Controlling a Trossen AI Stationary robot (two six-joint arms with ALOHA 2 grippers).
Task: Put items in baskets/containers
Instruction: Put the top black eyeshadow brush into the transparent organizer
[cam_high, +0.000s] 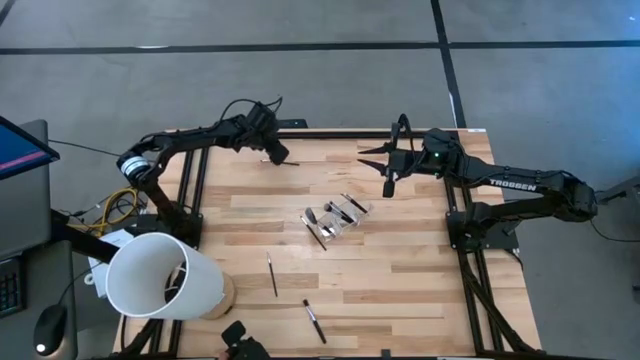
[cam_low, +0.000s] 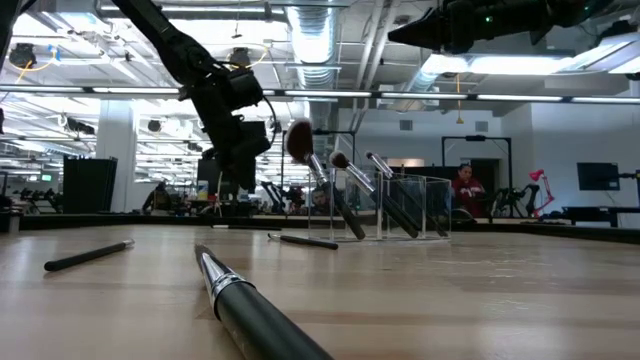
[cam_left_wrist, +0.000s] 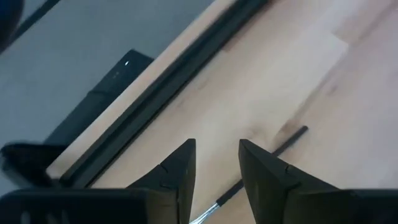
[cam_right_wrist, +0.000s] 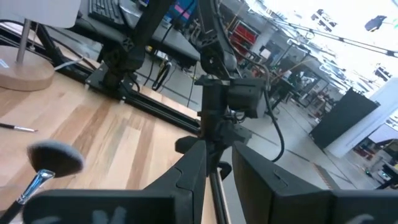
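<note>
A clear box (cam_high: 338, 213) stands mid-table with several brushes leaning out of it, their fluffy tips (cam_low: 298, 140) up. At the far left my left gripper (cam_left_wrist: 216, 146) hovers open, slanting down over a thin dark brush (cam_left_wrist: 291, 139) with a silver ferrule that lies flat on the wood. That left gripper (cam_high: 278, 152) touches nothing. My right gripper (cam_high: 388, 165) hangs high over the far right, pointing level, part open and empty. My right gripper holds nothing between its two fingers. The fingers come in level from the table's right side.
A large white cylinder (cam_high: 160, 275) stands at the near left corner. Loose brushes lie on the near half of the table (cam_high: 271, 273), (cam_high: 315, 320). One of these brushes (cam_low: 250, 310) lies right before the low camera. Black frame rails (cam_high: 195, 180) run along both sides.
</note>
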